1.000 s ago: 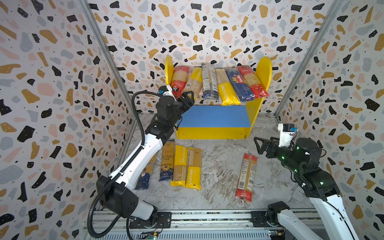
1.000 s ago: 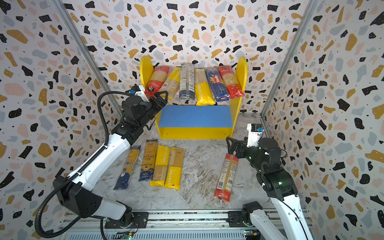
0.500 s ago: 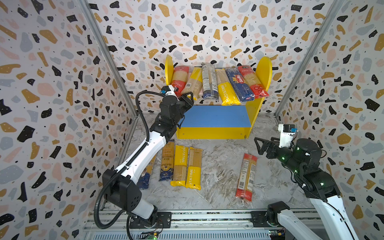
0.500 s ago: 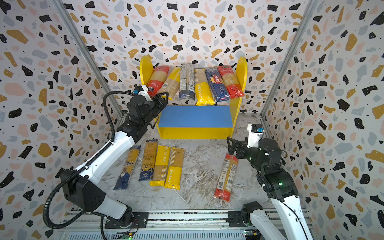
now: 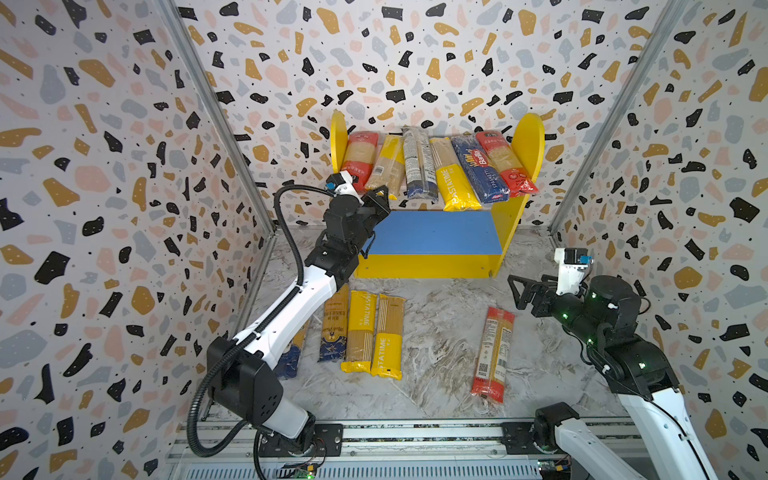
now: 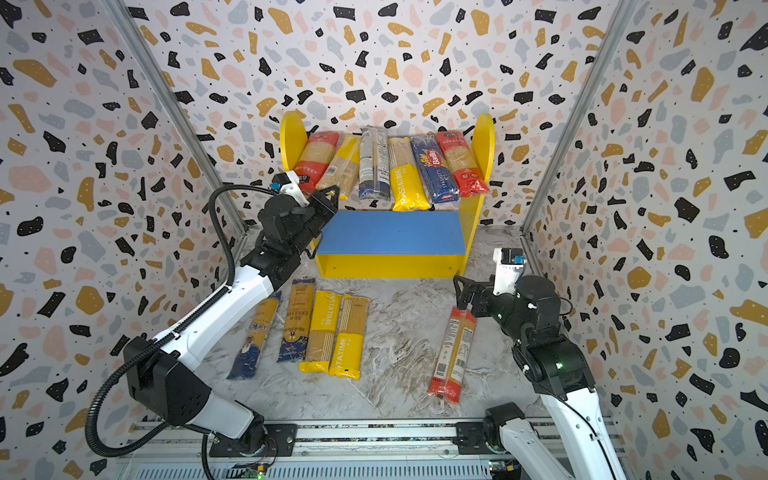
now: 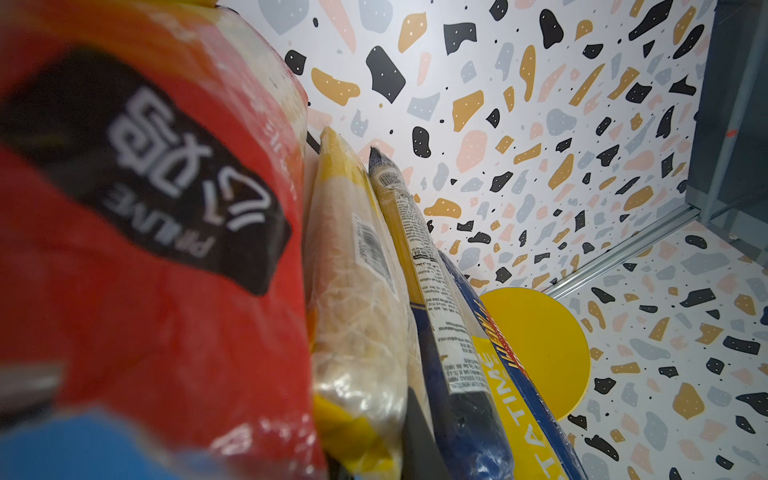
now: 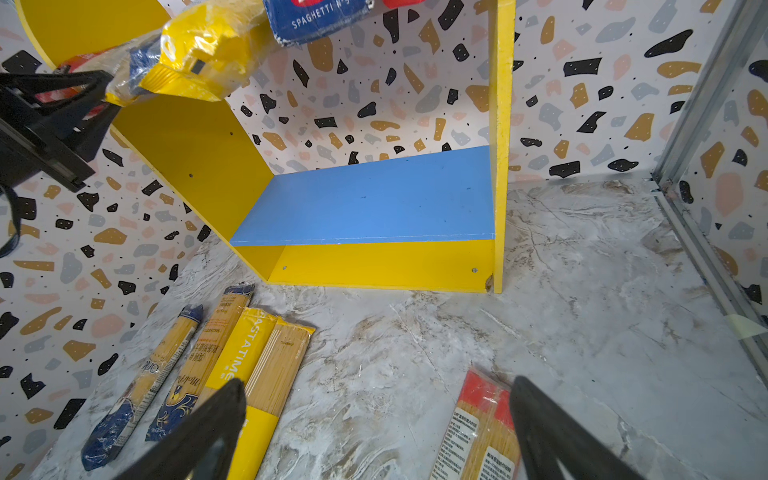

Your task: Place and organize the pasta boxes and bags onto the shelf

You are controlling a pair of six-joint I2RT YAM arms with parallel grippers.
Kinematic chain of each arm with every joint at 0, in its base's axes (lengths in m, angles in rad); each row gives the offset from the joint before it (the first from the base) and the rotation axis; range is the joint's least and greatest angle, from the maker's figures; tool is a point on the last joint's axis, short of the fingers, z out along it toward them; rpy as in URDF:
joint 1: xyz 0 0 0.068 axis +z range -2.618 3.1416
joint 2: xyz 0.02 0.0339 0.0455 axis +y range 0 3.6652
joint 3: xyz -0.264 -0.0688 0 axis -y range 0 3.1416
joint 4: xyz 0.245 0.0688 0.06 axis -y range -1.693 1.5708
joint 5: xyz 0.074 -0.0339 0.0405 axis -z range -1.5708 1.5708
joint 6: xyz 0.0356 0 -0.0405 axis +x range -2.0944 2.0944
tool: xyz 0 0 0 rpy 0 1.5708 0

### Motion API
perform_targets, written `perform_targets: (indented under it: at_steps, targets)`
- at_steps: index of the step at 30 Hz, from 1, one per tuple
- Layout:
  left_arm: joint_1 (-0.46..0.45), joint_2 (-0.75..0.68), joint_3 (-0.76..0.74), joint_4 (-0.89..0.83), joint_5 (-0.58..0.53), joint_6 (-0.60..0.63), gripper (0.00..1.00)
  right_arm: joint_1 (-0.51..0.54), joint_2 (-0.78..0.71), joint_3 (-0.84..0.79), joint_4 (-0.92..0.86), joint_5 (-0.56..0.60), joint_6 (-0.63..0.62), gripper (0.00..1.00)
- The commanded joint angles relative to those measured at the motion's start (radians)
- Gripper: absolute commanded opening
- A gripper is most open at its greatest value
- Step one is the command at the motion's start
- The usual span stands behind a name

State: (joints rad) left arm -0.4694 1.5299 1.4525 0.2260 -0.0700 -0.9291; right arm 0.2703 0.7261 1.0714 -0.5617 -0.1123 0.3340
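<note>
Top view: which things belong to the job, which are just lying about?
Job: yellow two-tier shelf, blue lower board; six plastic spaghetti packets on its top tier; four more packets side by side on the marbled tabletop; one red packet apart.
Lying about: nothing loose; only aluminium front rail, terrazzo-patterned walls.

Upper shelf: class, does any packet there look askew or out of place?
Yes. The yellow PASTATIME packet, blue Barilla packet and right-hand red packet lie slanted rather than parallel with the others, and their ends overhang the front edge of the shelf.
</note>
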Motion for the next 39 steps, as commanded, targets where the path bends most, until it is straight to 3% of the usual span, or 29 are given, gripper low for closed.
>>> perform_targets:
  at_steps: [1, 19, 27, 32, 39]
  targets:
    - [-0.045, 0.0, -0.03, 0.062, 0.027, 0.009, 0.1, -0.003, 0.002, 0.03, 0.001, -0.002, -0.01, 0.99]
    - [-0.134, 0.068, -0.061, 0.087, -0.033, 0.038, 0.02, -0.003, 0.023, 0.019, 0.017, -0.016, -0.001, 0.99]
    - [-0.202, -0.06, -0.153, 0.047, -0.26, 0.184, 0.0, -0.003, 0.038, 0.023, 0.023, -0.026, 0.001, 0.99]
    - [-0.206, -0.091, -0.189, 0.05, -0.313, 0.218, 0.0, -0.003, 0.046, 0.02, 0.033, -0.043, 0.01, 0.99]
    - [-0.203, -0.01, -0.07, 0.019, -0.356, 0.29, 0.0, -0.003, 0.045, 0.035, 0.022, -0.037, 0.013, 0.99]
